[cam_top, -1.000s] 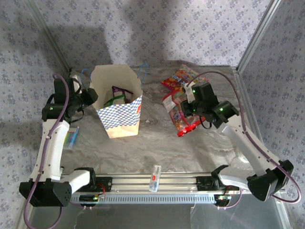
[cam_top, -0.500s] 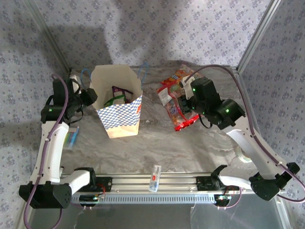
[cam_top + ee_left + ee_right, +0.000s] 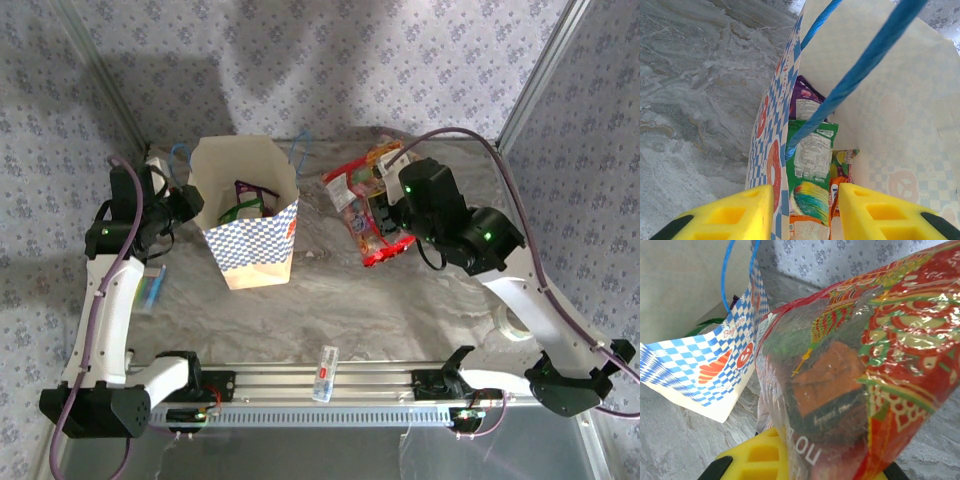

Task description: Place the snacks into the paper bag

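left arm: base at the near-left corner, long link running up the left side, wrist bent in toward the left wall of the paper bag point(image 3: 255, 245).
left gripper point(image 3: 192, 205): jaws part-spread, straddling the bag rim. One finger is outside the checkered wall and one inside, with the blue cord handle point(image 3: 850, 75) running between them.
right arm: base near-right, reaching up and left, elbow high, wrist turned toward the bag.
right gripper point(image 3: 382, 215): pinched tight on a red packet point(image 3: 865, 355), which is held right of the bag and apart from it.
paper bag: upright on the table point(image 3: 330, 300), left of centre, mouth open.
in bag: green packet point(image 3: 812, 160) and purple packet point(image 3: 802, 100), on edge against the checkered wall.
other packets point(image 3: 348, 185): bunched just beside the right gripper. Can't tell whether they are lifted or lying.
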Robot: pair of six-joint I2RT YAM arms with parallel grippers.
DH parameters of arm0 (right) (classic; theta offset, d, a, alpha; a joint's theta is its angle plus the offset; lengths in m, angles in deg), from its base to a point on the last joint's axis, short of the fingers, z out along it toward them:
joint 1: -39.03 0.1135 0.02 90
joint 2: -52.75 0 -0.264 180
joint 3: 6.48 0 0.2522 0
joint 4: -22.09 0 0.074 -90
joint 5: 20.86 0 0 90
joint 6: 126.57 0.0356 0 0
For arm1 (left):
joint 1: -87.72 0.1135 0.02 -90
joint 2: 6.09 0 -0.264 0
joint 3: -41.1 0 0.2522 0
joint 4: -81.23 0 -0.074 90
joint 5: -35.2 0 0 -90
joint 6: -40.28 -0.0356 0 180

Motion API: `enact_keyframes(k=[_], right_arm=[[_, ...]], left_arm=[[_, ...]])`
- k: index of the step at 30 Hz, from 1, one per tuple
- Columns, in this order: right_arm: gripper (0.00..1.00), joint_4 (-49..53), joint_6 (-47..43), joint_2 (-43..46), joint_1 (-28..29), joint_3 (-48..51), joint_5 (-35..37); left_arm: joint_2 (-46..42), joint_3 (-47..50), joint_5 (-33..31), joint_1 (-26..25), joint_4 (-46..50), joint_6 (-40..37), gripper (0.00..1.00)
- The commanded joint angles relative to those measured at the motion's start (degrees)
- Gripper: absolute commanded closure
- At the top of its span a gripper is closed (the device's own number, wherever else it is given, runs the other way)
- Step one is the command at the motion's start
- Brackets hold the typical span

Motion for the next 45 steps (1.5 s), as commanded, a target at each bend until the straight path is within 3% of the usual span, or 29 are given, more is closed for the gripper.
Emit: enact_keyframes(k=[1,15,45], right_arm=[[1.00,-6.2,-1.3,1.2,1.8,-5.0,3.8],[1.00,-11.4,-6.0,0.6,8.7,-9.2,3.2],[1.00,-17.9,-6.6,-10.4,9.6,-20.3,-7.1]], left_arm=[[-1.3,-0.5,-0.2,0.5,0.7,-1.4,0.61],[-2.0,-0.6,-0.3,0.8,0.9,-1.7,0.60],[-2.6,-0.9,0.7,1.9,0.5,-1.9,0.60]])
